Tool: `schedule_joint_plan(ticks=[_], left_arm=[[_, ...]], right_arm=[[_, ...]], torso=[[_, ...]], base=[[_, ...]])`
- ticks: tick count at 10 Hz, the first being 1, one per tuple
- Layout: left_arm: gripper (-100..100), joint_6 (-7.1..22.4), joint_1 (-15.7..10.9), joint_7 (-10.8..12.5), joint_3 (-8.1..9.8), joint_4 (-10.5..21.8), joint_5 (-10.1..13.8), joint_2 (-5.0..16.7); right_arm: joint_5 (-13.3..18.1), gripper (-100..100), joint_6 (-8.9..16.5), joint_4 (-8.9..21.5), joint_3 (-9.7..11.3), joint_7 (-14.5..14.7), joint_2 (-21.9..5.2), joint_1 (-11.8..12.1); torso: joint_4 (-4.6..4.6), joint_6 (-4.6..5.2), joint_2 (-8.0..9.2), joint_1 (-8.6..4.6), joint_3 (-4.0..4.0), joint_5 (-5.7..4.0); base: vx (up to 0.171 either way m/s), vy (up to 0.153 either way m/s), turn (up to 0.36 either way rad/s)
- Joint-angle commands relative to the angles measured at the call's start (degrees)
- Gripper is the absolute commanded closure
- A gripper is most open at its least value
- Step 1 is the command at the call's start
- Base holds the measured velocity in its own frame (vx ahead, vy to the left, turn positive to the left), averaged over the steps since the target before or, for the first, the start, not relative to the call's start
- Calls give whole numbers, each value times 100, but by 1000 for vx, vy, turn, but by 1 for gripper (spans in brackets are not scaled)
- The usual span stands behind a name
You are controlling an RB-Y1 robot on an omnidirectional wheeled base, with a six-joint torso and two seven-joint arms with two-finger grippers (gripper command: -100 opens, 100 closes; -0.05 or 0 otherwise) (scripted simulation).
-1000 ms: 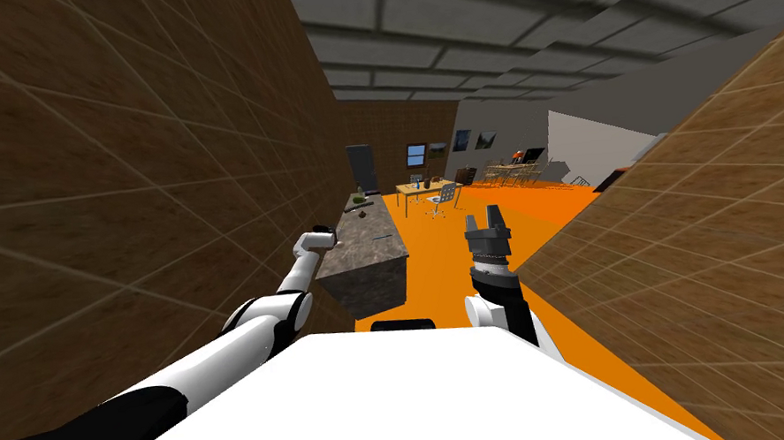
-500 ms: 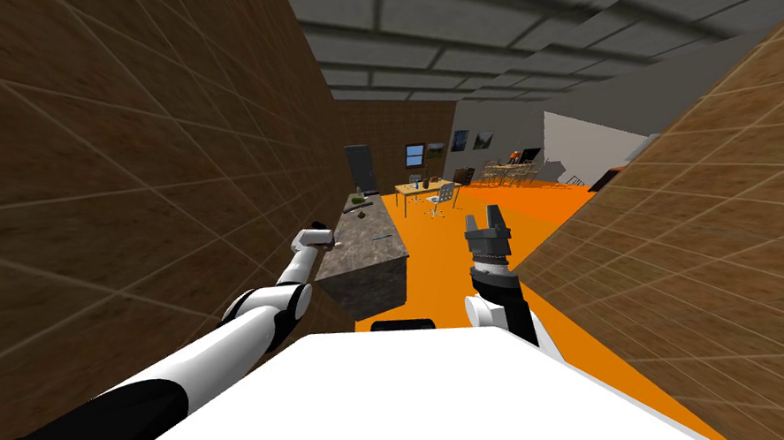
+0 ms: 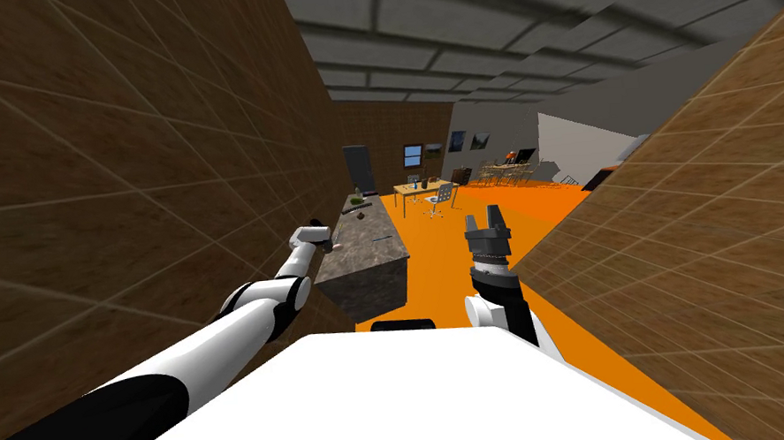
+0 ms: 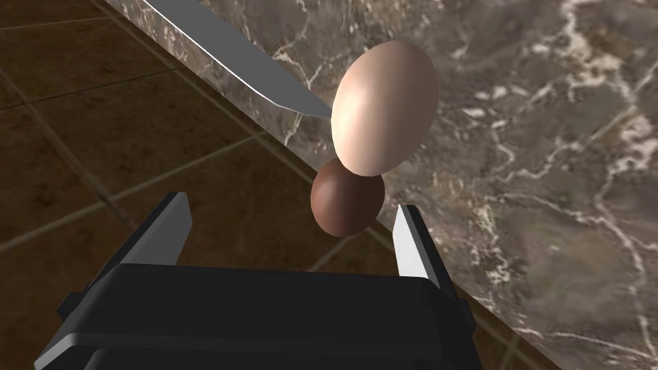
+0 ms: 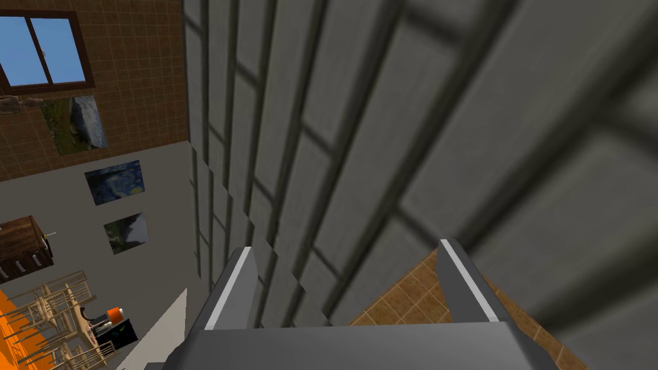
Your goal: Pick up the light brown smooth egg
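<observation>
**Left gripper drawn back from egg**

The pale, light brown smooth egg (image 4: 385,106) is found at the edge of the grey marble counter (image 4: 546,160), beside a smaller dark brown egg (image 4: 347,205) and a silver knife blade (image 4: 238,54). The left gripper (image 4: 290,205), spread and empty, has been moved slightly away from the light brown egg. The right gripper (image 5: 347,250) is held open.

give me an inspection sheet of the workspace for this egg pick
surface: marbled grey-brown counter.
job's things: light brown egg on the counter near its edge, not gripped.
clutter: dark brown egg at the counter's edge, nearer the fingers than the light one; grey knife blade, its tip by the light brown egg.
grippers: left gripper open, short of both eggs, holding nothing; right gripper open, raised above the floor, holding nothing.
cables: nothing seen.
surroundings: brown tiled walls, orange floor, a far table.
</observation>
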Motion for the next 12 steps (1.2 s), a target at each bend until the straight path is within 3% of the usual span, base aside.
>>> schedule_joint_plan(ticks=[1,6,7,9,12], left_arm=[[-100,246,-80,67,10,118,17,34],[-100,1028,-417,398,60,738,114,216],[-100,1028,-417,398,60,738,114,216],[-100,1382,-568,588,80,1073,166,309],[-100,1725,-659,735,92,1325,208,367]], right_arm=[[0,0,0,0,0,0,0,0],[0,0,0,0,0,0,0,0],[0,0,0,0,0,0,0,0],[0,0,0,0,0,0,0,0],[0,0,0,0,0,0,0,0]], torso=[[0,0,0,0,0,0],[-1,0,-3,-3,-2,0],[-2,-1,-6,1,-4,1],[-2,0,-4,0,-3,1],[-3,0,-10,-2,-7,1]], base=[[23,31,-22],[36,34,-34],[35,37,-22],[48,48,-49],[55,34,-36]])
